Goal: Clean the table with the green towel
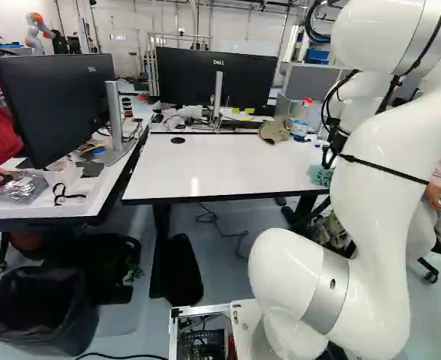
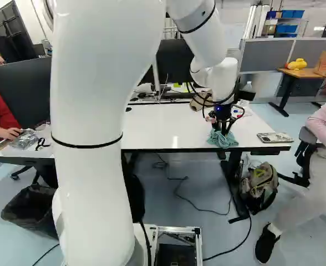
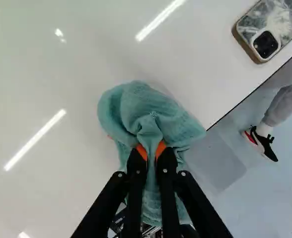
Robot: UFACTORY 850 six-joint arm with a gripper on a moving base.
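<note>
Green towel point(image 3: 136, 109) gripped in hand point(image 2: 224, 132), monitor point(image 1: 183, 79) bearing lettering point(image 1: 218, 63).

A phone point(image 3: 267, 37) lies camera side up; a black monitor point(image 1: 52, 105) stands upright; a backpack point(image 2: 260, 187) and a waste bin point(image 1: 40, 307) rest on the floor point(image 2: 213, 233); a cable point(image 2: 199, 208) trails nearby.
</note>
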